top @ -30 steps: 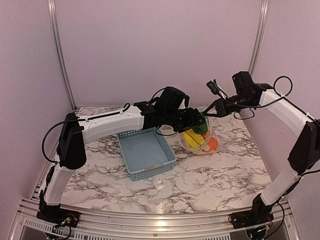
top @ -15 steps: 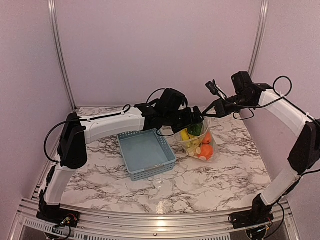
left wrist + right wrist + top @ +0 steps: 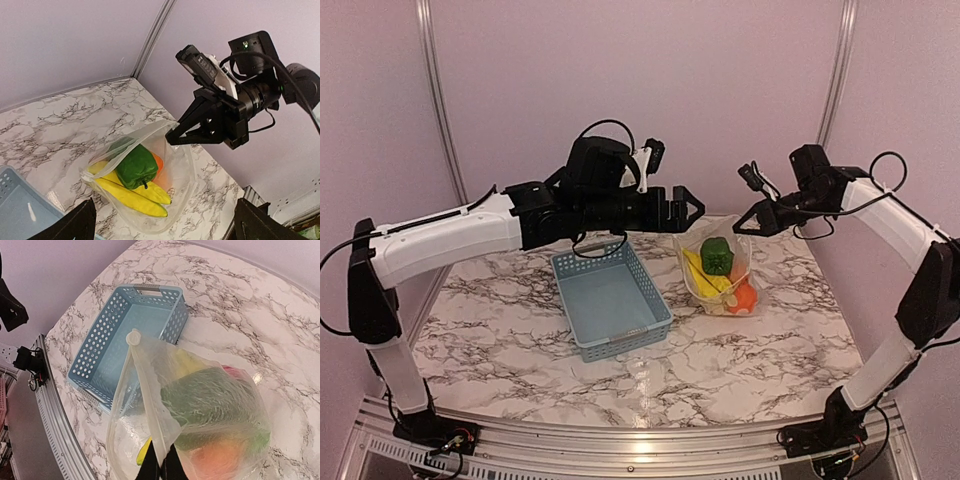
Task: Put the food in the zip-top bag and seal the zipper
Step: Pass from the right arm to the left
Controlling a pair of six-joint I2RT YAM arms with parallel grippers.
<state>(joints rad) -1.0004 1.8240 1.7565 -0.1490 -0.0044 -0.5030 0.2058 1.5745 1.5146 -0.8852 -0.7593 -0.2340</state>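
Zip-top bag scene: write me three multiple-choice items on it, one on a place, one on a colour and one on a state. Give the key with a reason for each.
1. The food is:
A. inside the zip-top bag
B. held by the left gripper
C. held by the right gripper

2. The topmost piece of food is:
A. purple
B. white
C. green

3. The left gripper is:
A. shut on the zip-top bag
B. open, holding nothing
C. shut on the food

Key:
1 A: the pieces show through the clear plastic in the left wrist view.
2 C: the green piece lies over the yellow bananas.
3 B: its jaws stand wide apart above the table with nothing between them.
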